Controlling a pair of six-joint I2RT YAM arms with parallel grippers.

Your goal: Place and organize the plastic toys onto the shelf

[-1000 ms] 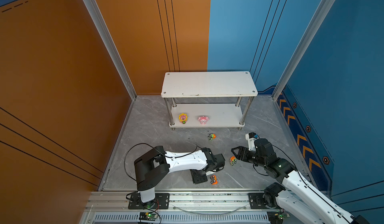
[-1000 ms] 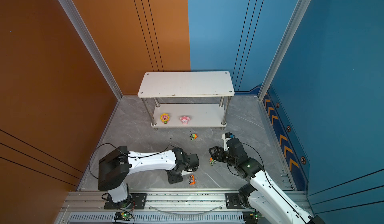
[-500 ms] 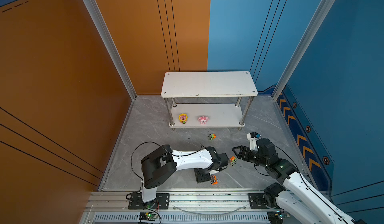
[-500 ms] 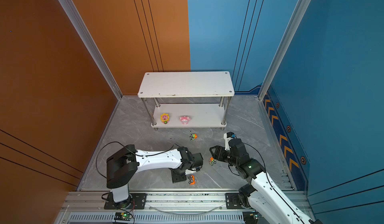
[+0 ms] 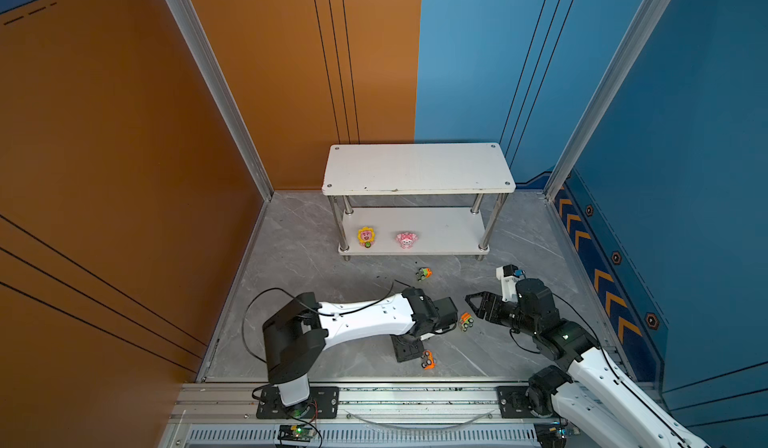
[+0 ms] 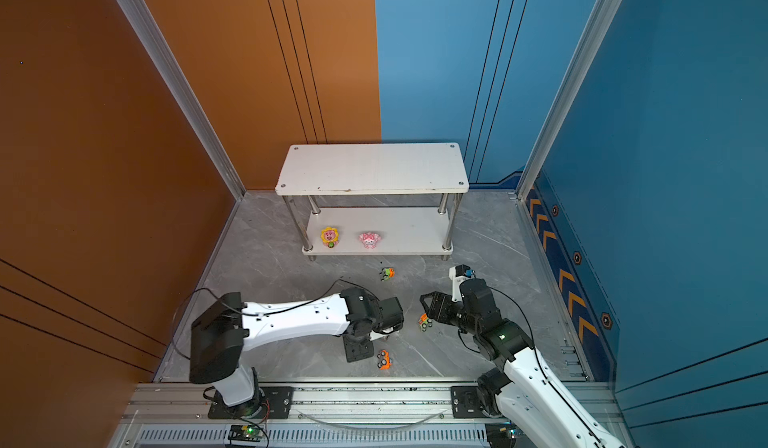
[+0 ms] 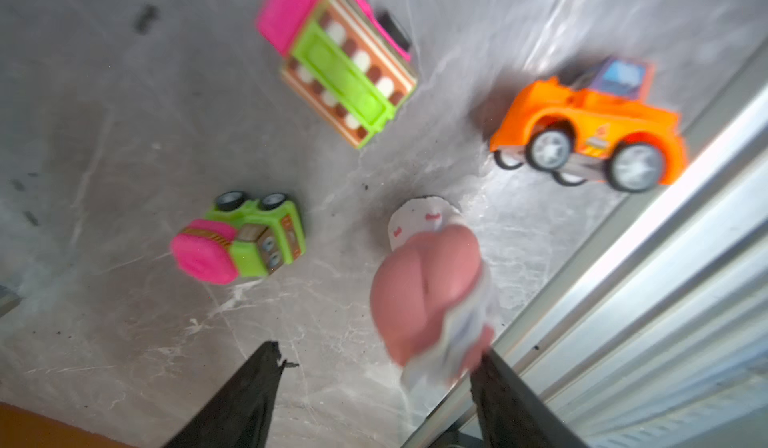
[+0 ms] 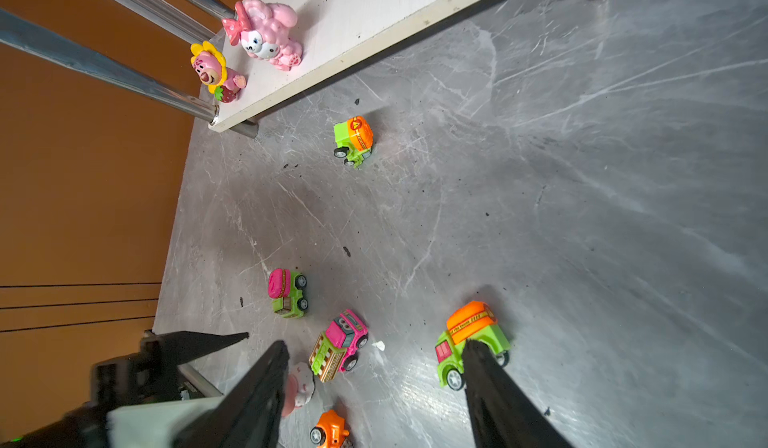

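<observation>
Left gripper [image 7: 378, 350]: jaws wide apart, gripping nothing; pink figurine [image 7: 424, 283] on floor [image 7: 124, 134] between fingers.
Right gripper [image 8: 376, 344]: jaws apart, empty; green-orange truck [image 8: 471, 325] beside one finger.
Shelf [image 5: 415, 167]: yellow figurine [image 5: 366, 236], bow figurine [image 5: 406, 240] on lower board [image 5: 449, 229].

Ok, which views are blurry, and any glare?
Left wrist view: blurred throughout, worst on the pink round-headed figurine by the lens; glare on the aluminium rail. Right wrist view: sharp, sheen on the grey floor. Both top views: sharp, evenly lit.
</observation>
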